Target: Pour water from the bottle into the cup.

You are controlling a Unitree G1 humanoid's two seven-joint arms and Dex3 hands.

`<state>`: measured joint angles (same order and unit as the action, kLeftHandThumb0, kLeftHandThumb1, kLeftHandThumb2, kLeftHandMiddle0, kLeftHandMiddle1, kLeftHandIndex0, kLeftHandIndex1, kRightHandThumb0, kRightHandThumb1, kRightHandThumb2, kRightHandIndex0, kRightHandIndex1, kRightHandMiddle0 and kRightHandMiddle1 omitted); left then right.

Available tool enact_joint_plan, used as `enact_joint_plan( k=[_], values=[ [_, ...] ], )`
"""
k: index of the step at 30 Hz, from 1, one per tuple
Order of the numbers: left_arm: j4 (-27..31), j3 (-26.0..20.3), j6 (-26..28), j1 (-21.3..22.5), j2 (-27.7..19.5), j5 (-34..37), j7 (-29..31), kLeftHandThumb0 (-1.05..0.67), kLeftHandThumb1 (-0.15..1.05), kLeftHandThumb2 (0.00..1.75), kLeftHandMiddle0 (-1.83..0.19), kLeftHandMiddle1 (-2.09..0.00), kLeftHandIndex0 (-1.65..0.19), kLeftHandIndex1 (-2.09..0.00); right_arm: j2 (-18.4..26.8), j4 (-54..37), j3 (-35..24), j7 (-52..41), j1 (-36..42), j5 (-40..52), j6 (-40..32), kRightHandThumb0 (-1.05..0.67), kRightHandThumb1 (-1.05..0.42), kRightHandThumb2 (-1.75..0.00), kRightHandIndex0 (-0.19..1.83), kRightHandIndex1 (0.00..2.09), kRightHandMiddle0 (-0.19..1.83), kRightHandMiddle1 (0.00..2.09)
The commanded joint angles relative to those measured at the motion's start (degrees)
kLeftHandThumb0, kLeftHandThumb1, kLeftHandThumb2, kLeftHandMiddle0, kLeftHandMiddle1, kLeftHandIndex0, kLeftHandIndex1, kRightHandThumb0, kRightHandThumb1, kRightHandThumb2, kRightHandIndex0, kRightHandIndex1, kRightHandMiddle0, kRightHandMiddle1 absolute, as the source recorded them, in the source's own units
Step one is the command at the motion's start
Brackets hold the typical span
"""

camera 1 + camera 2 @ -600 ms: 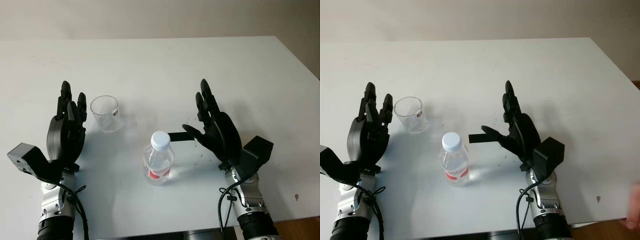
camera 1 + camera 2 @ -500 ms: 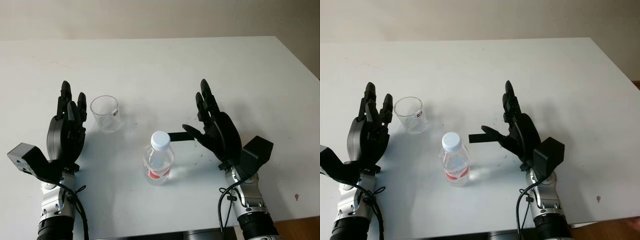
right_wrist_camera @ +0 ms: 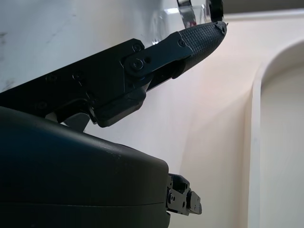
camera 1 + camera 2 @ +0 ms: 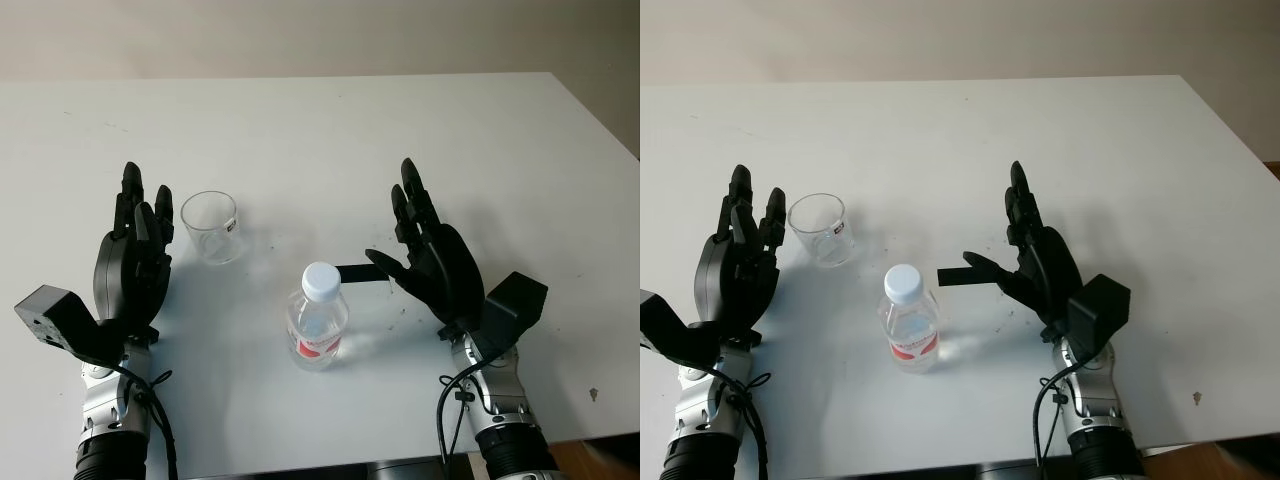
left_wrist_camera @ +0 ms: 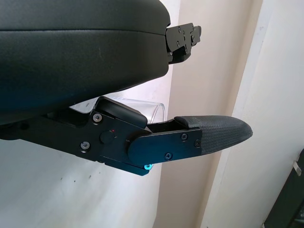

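Beside cup, left robot hand released; right robot hand released near bottle.

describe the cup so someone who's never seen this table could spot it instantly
On the white table, look toward the robot's left side, just beside the fingertips of the open black left hand. There stands a small, clear plastic cup, upright and apparently empty. Unlike the clear water bottle with a white cap and red label nearer the middle, it is open-topped and shorter.

Cup fully visible beside left hand; bottle's label text unreadable.
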<state>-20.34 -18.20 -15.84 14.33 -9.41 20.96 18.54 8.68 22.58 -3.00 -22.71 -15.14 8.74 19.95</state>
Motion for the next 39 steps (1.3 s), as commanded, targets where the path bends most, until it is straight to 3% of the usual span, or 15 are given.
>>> enact_joint_plan(
  k=[1, 12, 22, 32, 39],
  values=[
    [-0.5, 0.0, -0.4, 0.3, 0.1, 0.5, 0.6, -0.85, 1.05, 0.53, 0.04, 0.0, 0.17, 0.0, 2.2, -1.7, -0.8, -2.6, -0.2, 1.5, 0.6, -0.86, -0.93, -0.05, -0.19, 0.0, -0.19, 0.0],
    [0.5, 0.0, -0.5, -0.3, 0.0, 0.0, 0.1, -0.86, 1.05, 0.54, 0.04, 0.0, 0.15, 0.0, 9.1, -14.9, -1.8, -12.7, 6.8, 5.6, 4.0, -0.9, -0.93, -0.06, -0.19, 0.0, -0.19, 0.0],
    [0.6, 0.0, -0.4, -0.2, -0.2, 0.1, 0.0, -0.85, 1.05, 0.56, 0.04, 0.0, 0.15, 0.0, 10.0, -26.9, 0.8, -16.5, 14.0, 9.7, -0.8, -0.84, -0.9, -0.04, -0.19, 0.0, -0.19, 0.0],
    [0.2, 0.0, -0.6, -0.2, -0.4, 0.0, 0.3, -0.86, 1.05, 0.56, 0.03, 0.0, 0.14, 0.0, 7.6, -20.9, 7.2, -17.1, 12.4, 5.8, -3.9, -0.85, -0.9, -0.05, -0.19, 0.0, -0.19, 0.0],
    [0.5, 0.1, -0.3, 0.0, -0.2, -0.4, -0.5, -0.84, 1.05, 0.56, 0.05, 0.0, 0.16, 0.0, 2.4, -8.8, 10.8, -18.6, 7.5, 3.7, 0.4, -0.92, -0.9, -0.05, -0.19, 0.0, -0.19, 0.0]
  ],
)
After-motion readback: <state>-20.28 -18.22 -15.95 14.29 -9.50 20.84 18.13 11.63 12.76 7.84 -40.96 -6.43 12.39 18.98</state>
